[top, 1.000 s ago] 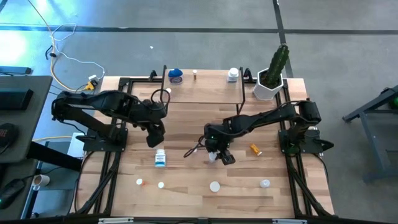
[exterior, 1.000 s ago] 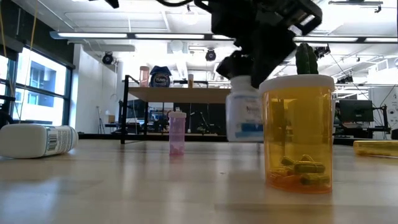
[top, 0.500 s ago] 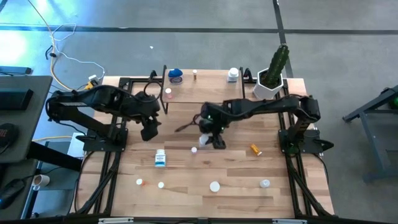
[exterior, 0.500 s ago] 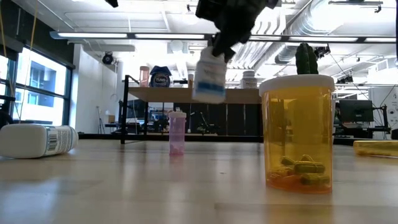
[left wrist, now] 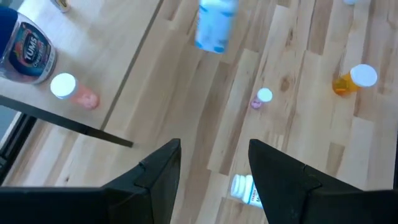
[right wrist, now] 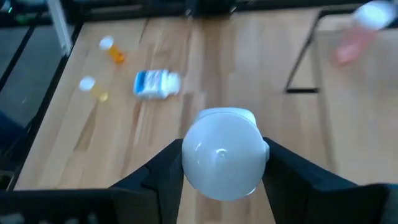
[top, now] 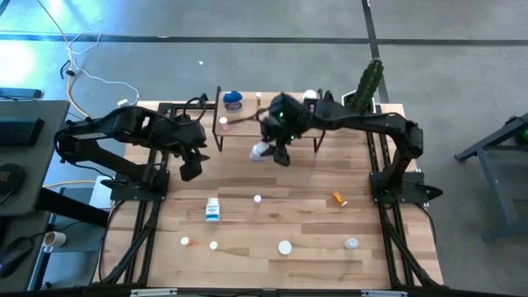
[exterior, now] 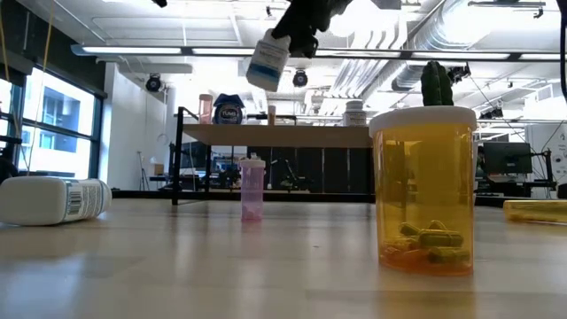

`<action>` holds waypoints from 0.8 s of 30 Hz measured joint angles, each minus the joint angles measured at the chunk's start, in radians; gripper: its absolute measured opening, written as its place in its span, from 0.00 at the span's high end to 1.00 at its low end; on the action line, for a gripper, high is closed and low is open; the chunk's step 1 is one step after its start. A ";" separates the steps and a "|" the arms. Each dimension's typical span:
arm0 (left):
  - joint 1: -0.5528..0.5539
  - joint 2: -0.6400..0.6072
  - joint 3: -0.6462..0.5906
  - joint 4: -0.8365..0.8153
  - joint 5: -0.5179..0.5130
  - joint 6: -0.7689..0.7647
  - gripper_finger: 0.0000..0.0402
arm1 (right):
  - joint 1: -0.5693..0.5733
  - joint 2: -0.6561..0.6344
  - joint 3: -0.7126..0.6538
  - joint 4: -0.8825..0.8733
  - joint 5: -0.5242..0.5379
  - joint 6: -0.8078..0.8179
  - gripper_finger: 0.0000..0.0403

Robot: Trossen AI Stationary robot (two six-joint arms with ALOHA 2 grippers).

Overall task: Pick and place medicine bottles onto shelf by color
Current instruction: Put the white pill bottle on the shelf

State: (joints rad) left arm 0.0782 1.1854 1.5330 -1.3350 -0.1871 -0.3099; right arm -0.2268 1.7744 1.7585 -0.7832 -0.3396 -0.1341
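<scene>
My right gripper point(top: 269, 152) is shut on a white medicine bottle with a blue label point(exterior: 268, 59), high above the table in front of the shelf point(top: 247, 129). The shelf carries a blue-lidded jar point(top: 233, 101), a pinkish bottle point(top: 223, 124), a small vial point(top: 258, 99) and a white bottle point(top: 309, 99). My left gripper point(top: 190, 169) hangs open over the table's left part, with nothing between its fingers point(left wrist: 158, 177). On the table, a pinkish bottle point(top: 257, 198) stands and a white blue-labelled bottle point(top: 213, 209) lies on its side. My right gripper pinches the bottle's white cap end point(right wrist: 194, 163) between its two fingers, one on each side. The fingers slant down toward the table's left. The bottle is lifted clear and hangs tilted below them, its labelled body point(exterior: 266, 66) lowest.
An orange bottle point(top: 338, 198) lies right of the middle. A larger orange bottle point(exterior: 421, 190) and several small ones point(top: 213, 245) stand along the near edge. A white pot with a green plant point(top: 360, 106) is at the far right corner.
My right gripper has risen and gone toward the far edge and the shelf, carrying the white bottle from just above the table to well above it; the bottle has tipped from upright to tilted. My left gripper has drifted a little toward the table's far edge.
</scene>
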 joint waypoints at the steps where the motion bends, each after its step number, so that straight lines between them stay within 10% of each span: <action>1: 0.003 -0.001 0.000 0.000 0.000 0.000 0.56 | -0.012 0.000 0.015 -0.001 0.000 0.000 0.59; 24: 0.153 -0.002 0.000 0.234 -0.005 0.173 0.56 | -0.354 0.000 0.250 -0.181 0.069 -0.182 0.59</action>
State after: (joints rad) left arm 0.2315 1.1838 1.5330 -1.1007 -0.1921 -0.1368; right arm -0.5809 1.7741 2.0086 -0.9639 -0.2708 -0.3158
